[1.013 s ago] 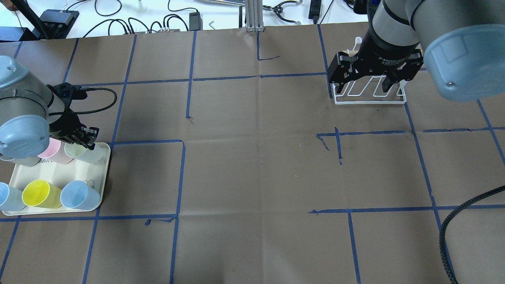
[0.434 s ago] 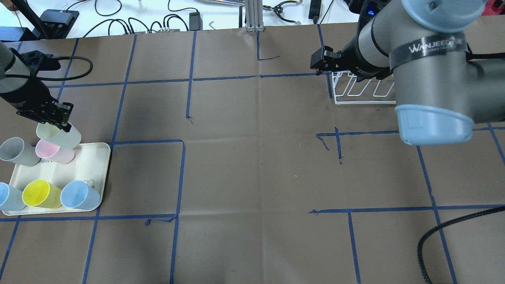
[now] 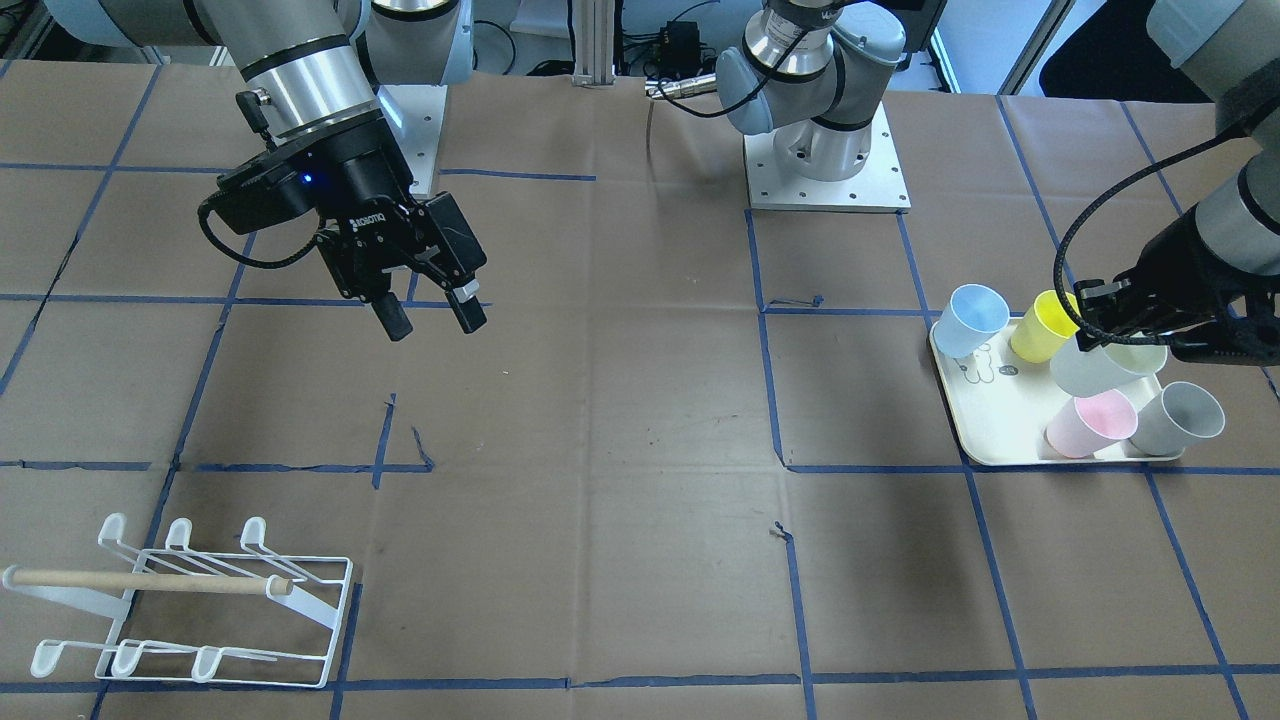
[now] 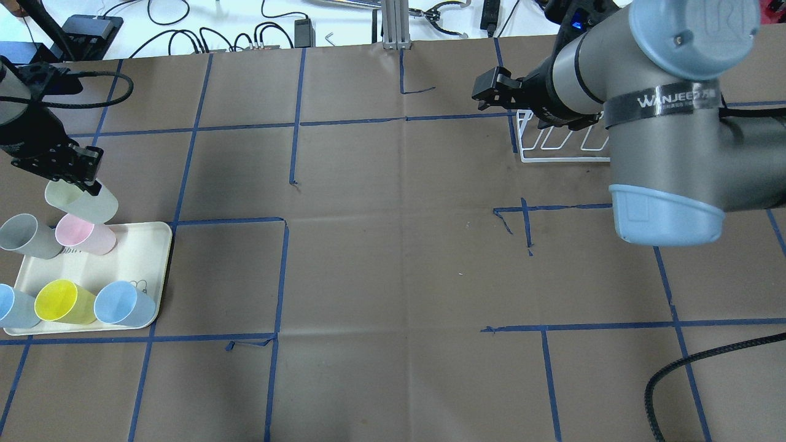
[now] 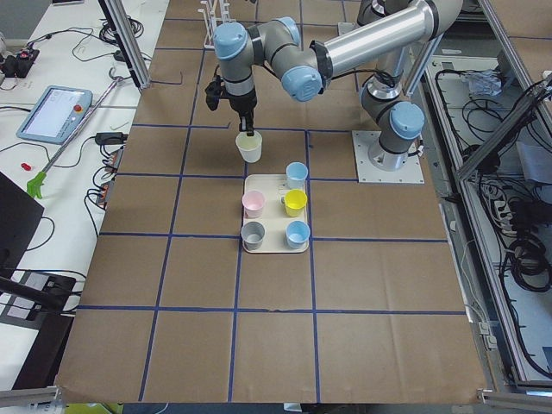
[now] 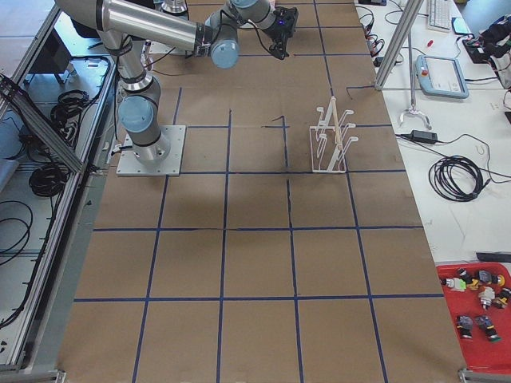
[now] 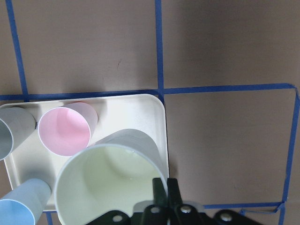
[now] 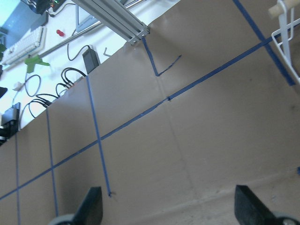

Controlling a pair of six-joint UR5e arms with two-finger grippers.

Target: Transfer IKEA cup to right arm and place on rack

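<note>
Pale green cup (image 4: pixel 83 202) hangs in the air by the edge of the tray (image 3: pixel 988 422), and we see the left fingers (image 7: pixel 161 190) pinching its rim. A pink cup (image 3: pixel 1088 422) stands just under it, with grey, yellow and blue cups near. At the upper left of the front view, the right fingers (image 3: pixel 470 315) are spread wide, holding nothing. The rack (image 3: pixel 140 579) sits on the table (image 3: pixel 640 400) at the lower left, well apart from them.

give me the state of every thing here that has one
left gripper: shut on pale green cup
pale green cup: held by its rim, in the air, open end up
right gripper: open, empty
rack: empty
tray: five cups standing in it
</note>
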